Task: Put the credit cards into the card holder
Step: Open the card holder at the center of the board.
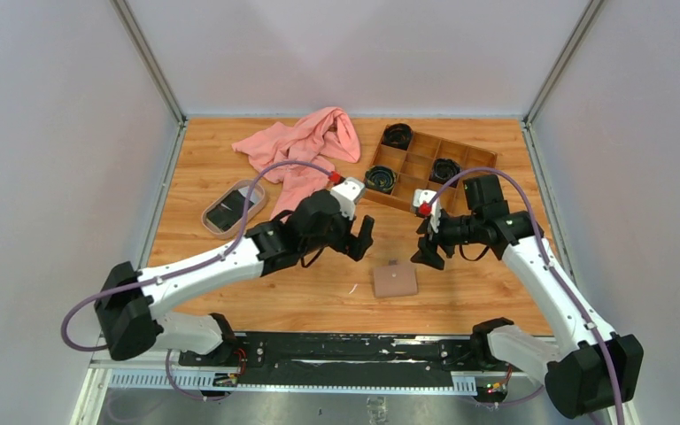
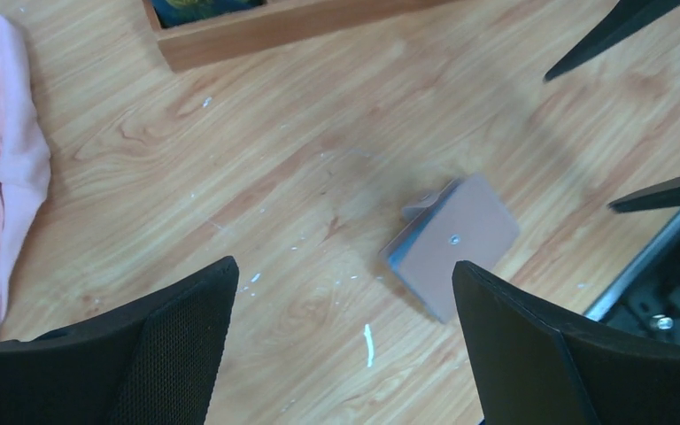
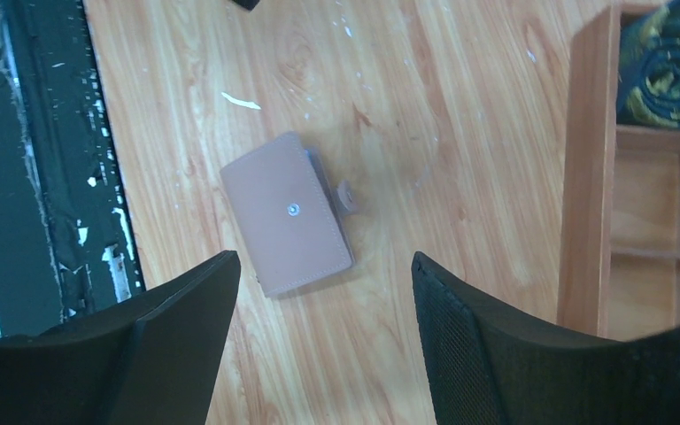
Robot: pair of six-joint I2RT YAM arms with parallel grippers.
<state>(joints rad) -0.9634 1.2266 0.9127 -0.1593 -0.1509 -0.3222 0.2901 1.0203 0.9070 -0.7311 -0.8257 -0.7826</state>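
Lying shut, snap button up, on the wooden surface (image 1: 319, 292), the small tan-pink leather card holder (image 1: 395, 281) sits near-side between the wide-open, empty left fingers (image 2: 168, 354) and right fingers (image 3: 168, 345), the right pair looking marginally closer.

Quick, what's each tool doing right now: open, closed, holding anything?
Left tool: open, holding nothing.
Right tool: open, holding nothing; the card holder lies free below it.
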